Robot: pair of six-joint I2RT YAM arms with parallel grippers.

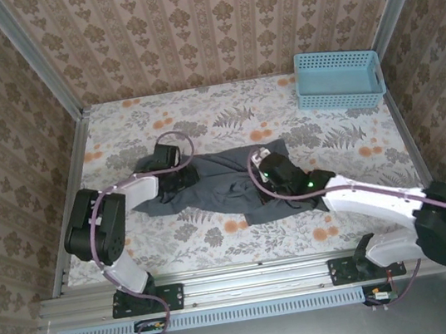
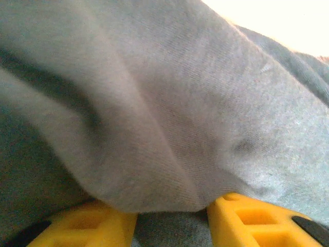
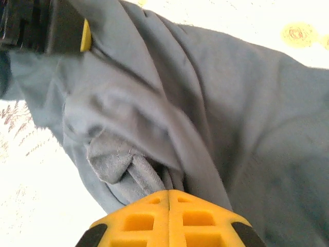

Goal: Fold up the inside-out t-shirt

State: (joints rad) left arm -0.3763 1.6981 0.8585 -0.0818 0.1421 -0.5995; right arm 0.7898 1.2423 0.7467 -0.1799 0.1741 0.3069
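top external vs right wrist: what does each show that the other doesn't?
Top external: the basket at the far right corner, the left arm and right arm, and the whole shirt, lying crumpled between them.
Right wrist: a close-up of the right tool, its yellow fingers shut together, with a bunched fold of fabric and a seam running into their tips.
Both: the shirt and the floral table.

The dark slate-grey inside-out t-shirt lies stretched crosswise on the middle of the table, its thin plain fabric rumpled into long folds
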